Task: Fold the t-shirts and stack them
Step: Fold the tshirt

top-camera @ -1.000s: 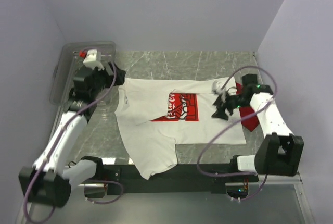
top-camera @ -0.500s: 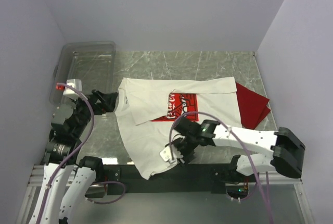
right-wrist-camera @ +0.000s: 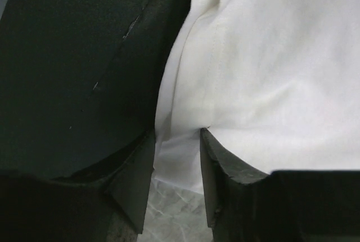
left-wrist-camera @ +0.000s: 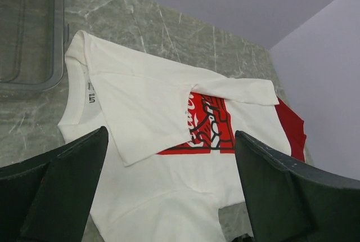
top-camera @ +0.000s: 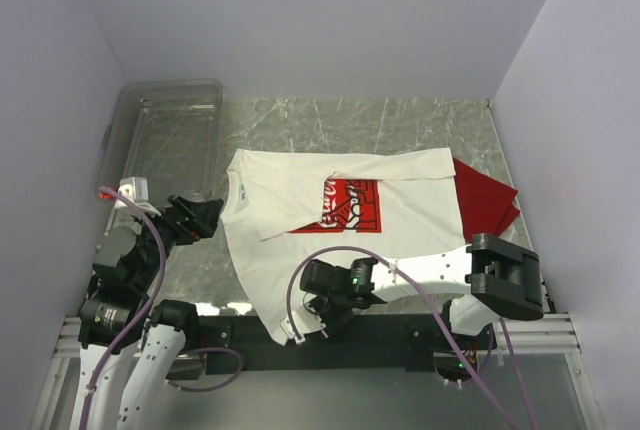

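The white t-shirt (top-camera: pixel 300 250) with a red chest print lies spread flat on the marble table, its left sleeve folded inward over the chest. A plain red t-shirt (top-camera: pixel 487 202) lies partly under its right side. My right gripper (top-camera: pixel 322 312) is low at the white t-shirt's near corner. In the right wrist view its fingers (right-wrist-camera: pixel 177 140) straddle the edge of the white t-shirt (right-wrist-camera: pixel 270 73) with a narrow gap, and the cloth between them is not pinched. My left gripper (top-camera: pixel 207 215) hangs wide open left of the collar. Nothing is between its fingers (left-wrist-camera: pixel 171 140), and the white t-shirt (left-wrist-camera: pixel 146 112) lies below.
A clear plastic bin (top-camera: pixel 165 85) stands at the back left, its rim (left-wrist-camera: pixel 34 83) showing in the left wrist view. The red t-shirt (left-wrist-camera: pixel 292 126) shows at the right there. The black front rail (top-camera: pixel 400 335) runs under the white t-shirt's near corner. Walls close in on the left, back and right.
My right arm swung from the shirt's right side to its near corner and dropped low, its jaws narrowing. My left arm pulled back from the bin toward the near left, still open.
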Tool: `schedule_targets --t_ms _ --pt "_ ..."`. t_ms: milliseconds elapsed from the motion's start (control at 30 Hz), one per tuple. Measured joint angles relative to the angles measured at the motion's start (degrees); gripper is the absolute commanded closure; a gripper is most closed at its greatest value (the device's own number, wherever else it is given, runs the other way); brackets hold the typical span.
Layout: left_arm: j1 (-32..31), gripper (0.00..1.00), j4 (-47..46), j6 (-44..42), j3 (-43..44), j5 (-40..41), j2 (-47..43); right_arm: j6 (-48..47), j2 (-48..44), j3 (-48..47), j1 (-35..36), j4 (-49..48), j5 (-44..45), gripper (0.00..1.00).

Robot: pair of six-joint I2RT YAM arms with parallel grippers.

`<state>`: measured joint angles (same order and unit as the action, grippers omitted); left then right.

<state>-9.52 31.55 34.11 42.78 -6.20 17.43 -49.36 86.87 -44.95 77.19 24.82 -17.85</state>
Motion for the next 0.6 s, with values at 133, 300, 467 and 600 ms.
schedule_targets --t_ms 133,300,467,600 --pt "0.0 0.01 0.48 0.04 -0.2 -1.27 -0.61 1.53 0.48 -0.59 0.37 0.48 0.13 1.0" --pt "0.0 0.01 -1.27 -1.44 -1.7 -9.22 -0.55 2.45 0.0 -1.66 -4.31 1.36 -1.68 1.0" --pt "-0.04 0.01 -5.49 -5.14 -2.19 -18.62 1.86 5.07 -2.38 -5.55 -17.75 3.17 -10.62 1.0" --pt "-0.15 0.01 -10.51 -9.31 -2.19 -25.75 6.21 8.66 -2.54 -8.46 -27.8 3.15 -19.28 1.0"
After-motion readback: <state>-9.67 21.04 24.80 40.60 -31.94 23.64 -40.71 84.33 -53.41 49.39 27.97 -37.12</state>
